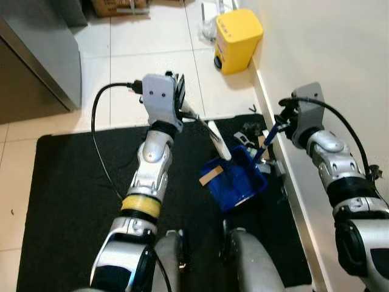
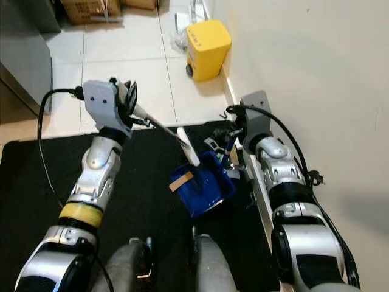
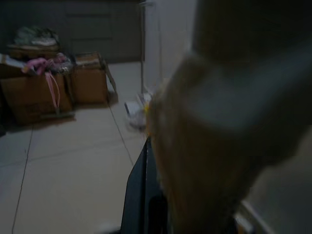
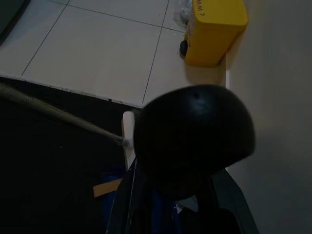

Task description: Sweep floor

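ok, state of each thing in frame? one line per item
left tool: raised over the black mat, holding the broom handle.
right tool: by the wall, holding the dustpan's blue handle.
broom head: white, tilted at the dustpan's rim.
dustpan: blue, on the mat, a tan scrap inside.
yellow bin: upright by the wall.

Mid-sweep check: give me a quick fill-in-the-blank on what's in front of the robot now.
The dustpan is coloured ____.
It rests on a ____ mat.
The bin by the wall is ____.
The brush is held by the ____ end effector.

Missing: blue; black; yellow; left
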You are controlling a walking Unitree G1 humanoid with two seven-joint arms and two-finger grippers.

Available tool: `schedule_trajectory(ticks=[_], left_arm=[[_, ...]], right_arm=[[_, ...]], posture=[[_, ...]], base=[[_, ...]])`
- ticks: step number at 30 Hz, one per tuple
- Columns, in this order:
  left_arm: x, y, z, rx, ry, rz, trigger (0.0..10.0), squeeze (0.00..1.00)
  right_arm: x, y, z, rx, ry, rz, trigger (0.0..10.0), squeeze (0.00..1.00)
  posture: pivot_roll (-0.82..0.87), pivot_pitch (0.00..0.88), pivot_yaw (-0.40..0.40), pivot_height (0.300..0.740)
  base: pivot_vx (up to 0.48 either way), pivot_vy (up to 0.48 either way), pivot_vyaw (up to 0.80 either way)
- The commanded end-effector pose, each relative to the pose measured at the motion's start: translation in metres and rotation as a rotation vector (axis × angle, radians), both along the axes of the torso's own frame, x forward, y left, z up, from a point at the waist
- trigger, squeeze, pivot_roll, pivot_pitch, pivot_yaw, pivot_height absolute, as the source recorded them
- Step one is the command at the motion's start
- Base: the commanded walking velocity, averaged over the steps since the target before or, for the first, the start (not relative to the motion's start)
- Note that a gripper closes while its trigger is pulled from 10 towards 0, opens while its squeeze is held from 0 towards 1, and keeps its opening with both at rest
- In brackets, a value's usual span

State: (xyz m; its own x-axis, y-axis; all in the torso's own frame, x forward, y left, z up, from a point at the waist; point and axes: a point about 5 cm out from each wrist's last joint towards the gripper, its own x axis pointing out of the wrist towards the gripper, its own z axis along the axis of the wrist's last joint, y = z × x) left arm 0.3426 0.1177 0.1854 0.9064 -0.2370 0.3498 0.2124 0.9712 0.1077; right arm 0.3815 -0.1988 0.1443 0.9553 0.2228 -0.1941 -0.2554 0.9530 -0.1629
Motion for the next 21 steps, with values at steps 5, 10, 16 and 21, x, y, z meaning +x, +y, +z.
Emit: schedule_trajectory(ticks=[5,10,16,21], left_arm=[[-0.009,0.012,-0.010,0.026,0.120,-0.007,10.0,0.00],[-0.009,0.035,-0.008,0.014,0.202,0.054,10.0,0.00],[-0.014,0.042,-0.007,0.091,0.252,0.066,10.0,0.00],[-0.017,0.038,-0.026,0.110,0.295,0.046,10.0,0.00]], right_arm=[[-0.009,0.004,-0.027,0.054,0.113,0.012,10.0,0.00],[-0.009,0.003,-0.028,0.051,0.115,0.010,10.0,0.00],[-0.009,0.002,-0.029,0.048,0.118,0.010,10.0,0.00],[-0.009,0.003,-0.028,0.046,0.117,0.014,10.0,0.00]], posture=[[-0.04,0.311,-0.027,0.740],[-0.04,0.310,-0.029,0.740],[-0.03,0.308,-0.031,0.740],[-0.05,0.308,-0.035,0.740]], base=[[0.000,0.000,0.00],[0.000,0.000,0.00],[0.000,0.000,0.00],[0.000,0.000,0.00]])
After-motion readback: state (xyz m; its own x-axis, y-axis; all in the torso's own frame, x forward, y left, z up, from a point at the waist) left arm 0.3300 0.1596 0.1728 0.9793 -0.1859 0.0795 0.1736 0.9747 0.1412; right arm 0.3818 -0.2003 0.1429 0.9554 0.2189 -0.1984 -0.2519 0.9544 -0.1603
